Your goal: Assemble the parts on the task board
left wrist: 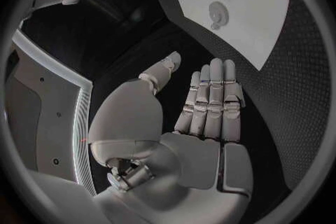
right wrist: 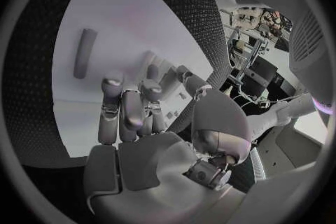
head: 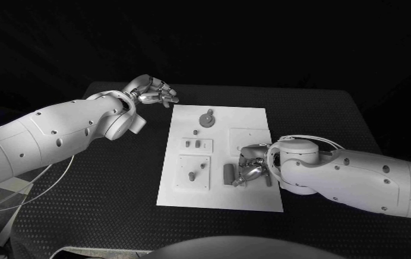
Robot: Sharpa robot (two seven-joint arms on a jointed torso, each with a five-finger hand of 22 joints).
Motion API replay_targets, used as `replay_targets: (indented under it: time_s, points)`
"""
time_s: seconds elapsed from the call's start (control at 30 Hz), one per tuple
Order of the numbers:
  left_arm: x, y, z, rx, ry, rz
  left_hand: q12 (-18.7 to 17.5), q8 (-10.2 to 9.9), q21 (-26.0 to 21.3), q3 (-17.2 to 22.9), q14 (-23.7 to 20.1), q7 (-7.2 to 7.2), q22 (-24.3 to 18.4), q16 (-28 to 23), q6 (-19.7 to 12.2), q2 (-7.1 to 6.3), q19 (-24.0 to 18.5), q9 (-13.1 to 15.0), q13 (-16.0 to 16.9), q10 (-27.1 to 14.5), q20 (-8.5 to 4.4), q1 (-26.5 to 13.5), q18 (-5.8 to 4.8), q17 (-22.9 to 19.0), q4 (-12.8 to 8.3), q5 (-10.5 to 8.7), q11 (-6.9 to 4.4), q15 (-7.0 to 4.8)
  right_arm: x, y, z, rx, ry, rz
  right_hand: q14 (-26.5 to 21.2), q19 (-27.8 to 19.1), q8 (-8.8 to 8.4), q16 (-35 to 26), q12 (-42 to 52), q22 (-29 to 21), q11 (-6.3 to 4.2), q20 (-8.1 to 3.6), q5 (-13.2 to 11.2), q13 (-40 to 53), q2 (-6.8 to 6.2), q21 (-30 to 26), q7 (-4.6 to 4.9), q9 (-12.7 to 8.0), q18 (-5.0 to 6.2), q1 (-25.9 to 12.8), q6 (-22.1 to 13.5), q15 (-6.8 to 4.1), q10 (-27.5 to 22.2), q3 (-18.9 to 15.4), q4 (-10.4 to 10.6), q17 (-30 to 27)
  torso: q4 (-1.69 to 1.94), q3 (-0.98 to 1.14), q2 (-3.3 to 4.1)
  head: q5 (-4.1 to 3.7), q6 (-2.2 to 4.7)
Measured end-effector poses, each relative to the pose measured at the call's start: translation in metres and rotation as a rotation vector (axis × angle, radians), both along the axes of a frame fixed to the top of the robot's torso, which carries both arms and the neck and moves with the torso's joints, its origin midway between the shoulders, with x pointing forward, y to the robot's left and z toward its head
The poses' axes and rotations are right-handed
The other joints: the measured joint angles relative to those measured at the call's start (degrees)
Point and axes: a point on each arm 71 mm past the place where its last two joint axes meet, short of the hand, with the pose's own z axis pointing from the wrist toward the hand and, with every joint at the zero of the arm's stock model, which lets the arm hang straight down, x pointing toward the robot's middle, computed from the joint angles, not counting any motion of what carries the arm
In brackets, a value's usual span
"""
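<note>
Worktop (head: pixel 103 211) of black textured cloth carries the white task board (head: pixel 257 199) at its middle, and the work in hand looks like the picking or seating of a part at the board's near right corner. Over that corner the right hand (head: pixel 251 167) hangs above the board with its fingers bent down over the pieces there; whether it already pinches one I cannot tell, since its own fingers hide the spot. Just left of it lies a grey bar (head: pixel 228 174), flat on the board; the right wrist view shows this bar (right wrist: pixel 84 53) apart from the fingertips (right wrist: pixel 112 82), untouched. The left hand (head: pixel 152 91) hovers off the board's far left corner, fingers loosely extended side by side and holding nothing, which the left wrist view confirms. Further parts sit on the board: a round disc (head: pixel 207 117) at the far end, a pair of small pegs (head: pixel 198 144) in the middle left plate, and an upright peg (head: pixel 191 176) in the near left plate. By my judgement the next move calls for a firm pinch by the right hand, then a clean lift before any carrying toward a seat.
</note>
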Motion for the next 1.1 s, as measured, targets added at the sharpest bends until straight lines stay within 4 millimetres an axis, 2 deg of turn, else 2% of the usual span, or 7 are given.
replay_targets:
  time_s: [0.07, 0.17, 0.3, 0.5, 0.77, 1.0, 1.1]
  points:
    - [0.000, 0.000, 0.000, 0.000, 0.000, 0.000, 0.00, 0.00, 0.00, 0.00, 0.00, 0.00, 0.00, 0.00, 0.00, 0.00, 0.00, 0.00, 0.05, 0.00, 0.00, 0.00, 0.00, 0.00, 0.00, 0.00, 0.00, 0.00, 0.000, -0.003, 0.001, 0.008, 0.004, -0.008, -0.01, 0.00, 0.00, 0.00, -0.21, 0.00, 0.19, 0.00, 0.00, 0.00, -1.59, 0.00, -0.08, -0.11, 0.01, -0.24, 0.07, 0.01, 0.18, 0.97, 0.97, -0.07, 0.01, 0.01, 0.00, 0.00, 0.04]
    - [0.000, 0.000, 0.000, 0.001, 0.001, 0.001, 0.00, 0.00, 0.00, 0.00, 0.00, 0.00, 0.00, 0.00, 0.00, 0.00, 0.00, 0.00, 0.05, 0.00, 0.00, 0.00, 0.00, 0.00, 0.00, 0.00, 0.00, 0.00, -0.002, -0.008, 0.002, 0.022, 0.014, -0.023, 0.10, 0.03, 0.00, 0.56, -0.21, 0.00, -0.12, -0.02, 0.01, 0.23, -3.05, 0.13, -0.17, -0.14, 0.03, 0.01, 0.38, -0.09, 0.49, 1.71, 1.76, 1.02, 0.01, 0.01, 0.00, -0.01, 0.09]
    - [0.000, 0.001, 0.000, 0.001, 0.001, 0.002, 0.00, 0.00, 0.00, 0.00, 0.00, 0.00, 0.00, 0.00, 0.00, 0.00, 0.00, 0.00, 0.05, 0.00, 0.00, 0.00, 0.00, 0.07, 0.00, 0.00, 0.00, 0.00, -0.004, -0.018, 0.005, 0.040, 0.027, -0.050, 0.31, 0.35, 0.00, 0.57, -0.21, 0.00, -0.13, -0.14, 0.01, 0.36, -3.69, 0.25, -0.08, -0.14, 0.06, 0.06, 0.50, -0.28, 0.50, 1.76, 2.28, 1.20, 0.01, 0.00, 0.00, -0.01, 0.16]
    - [0.000, 0.002, 0.000, 0.002, 0.001, 0.003, 0.00, 0.00, 0.00, 0.00, 0.00, 0.00, 0.00, 0.00, 0.00, 0.00, 0.00, 0.00, 0.04, 0.00, 0.00, 0.00, 0.00, 0.11, 0.00, 0.00, 0.00, 0.00, 0.000, -0.023, 0.015, 0.066, 0.022, -0.073, 0.42, 0.41, 0.00, 0.56, -0.21, 0.00, -0.13, -0.19, 0.01, 0.42, -3.75, 0.25, -0.16, -0.14, 0.08, -0.01, 0.58, -0.20, 0.49, 1.92, 2.43, 1.18, -0.07, -0.01, 0.00, -0.01, 0.28]
    - [0.000, 0.001, 0.000, 0.002, 0.002, 0.003, 0.00, 0.00, 0.00, 0.00, 0.00, 0.00, -0.05, 0.00, 0.00, 0.00, 0.00, 0.00, 0.09, 0.00, 0.00, 0.00, 0.00, 0.12, 0.00, 0.00, 0.00, 0.00, -0.001, -0.017, 0.014, 0.085, 0.038, -0.069, 0.44, 0.41, 0.00, 0.56, -0.21, 0.00, -0.12, -0.19, 0.01, 0.42, -3.75, 0.25, -0.17, -0.10, 0.13, -0.01, 0.59, -0.17, 0.49, 1.92, 2.74, 0.90, -0.05, 0.03, 0.01, -0.04, 0.47]
    - [0.000, 0.001, 0.000, 0.002, 0.002, 0.003, 0.00, 0.00, 0.00, 0.00, 0.00, 0.00, -0.05, 0.00, 0.00, 0.00, 0.00, 0.00, 0.09, 0.00, 0.00, 0.00, 0.00, 0.17, 0.00, 0.00, 0.00, 0.00, 0.001, -0.020, 0.014, 0.087, 0.034, -0.084, 0.52, 0.42, 0.00, 0.56, -0.20, 0.00, -0.12, -0.18, 0.01, 0.49, -3.75, 0.25, -0.18, -0.08, 0.17, 0.00, 0.59, -0.09, 0.49, 2.08, 2.90, 0.72, -0.03, 0.02, 0.01, -0.14, 0.51]
    - [0.000, 0.001, 0.000, 0.002, 0.003, 0.003, 0.00, 0.00, 0.00, 0.00, 0.00, 0.00, -0.05, 0.00, 0.00, 0.00, 0.00, 0.00, 0.09, 0.00, 0.00, 0.00, 0.00, 0.17, 0.00, 0.00, 0.00, 0.00, 0.001, -0.013, 0.014, 0.091, 0.029, -0.072, 0.52, 0.42, 0.00, 0.56, -0.20, 0.00, -0.12, -0.18, 0.01, 0.55, -3.75, 0.25, -0.19, -0.05, 0.18, -0.01, 0.60, -0.09, 0.49, 2.08, 2.90, 0.72, -0.03, -0.01, 0.01, -0.14, 0.51]
